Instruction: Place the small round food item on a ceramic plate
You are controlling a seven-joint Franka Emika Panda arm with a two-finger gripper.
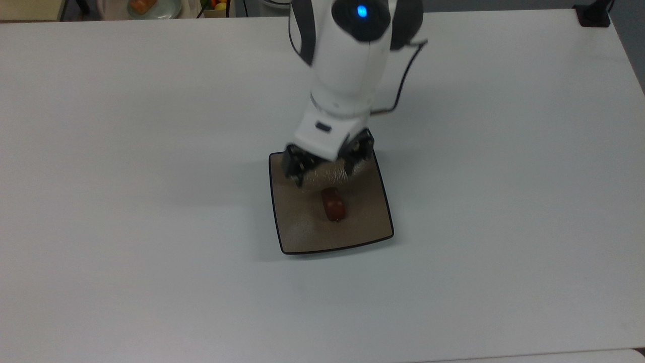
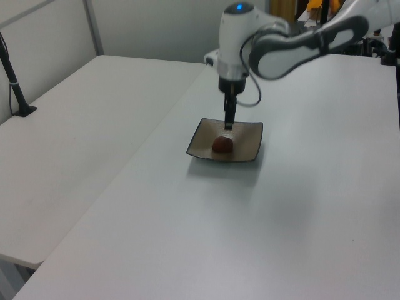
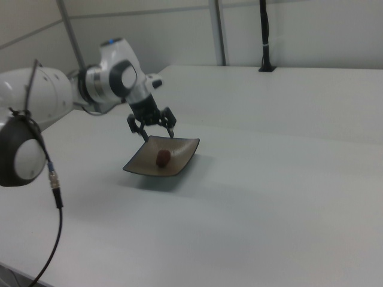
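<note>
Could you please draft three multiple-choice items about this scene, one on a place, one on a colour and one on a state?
1. Where does the date-like food item lie?
A. on the square plate
B. on the bare table
C. between the fingers

2. What colour is the plate's centre?
A. white
B. tan-brown
C. blue

3. How is the gripper?
A. shut on the item
B. open, raised above the plate
C. resting on the table

Key: 1 A, the item sits in the plate's dished centre; 2 B, tan-brown inside a dark rim; 3 B, the fingers stand apart, clear of the item.
</note>
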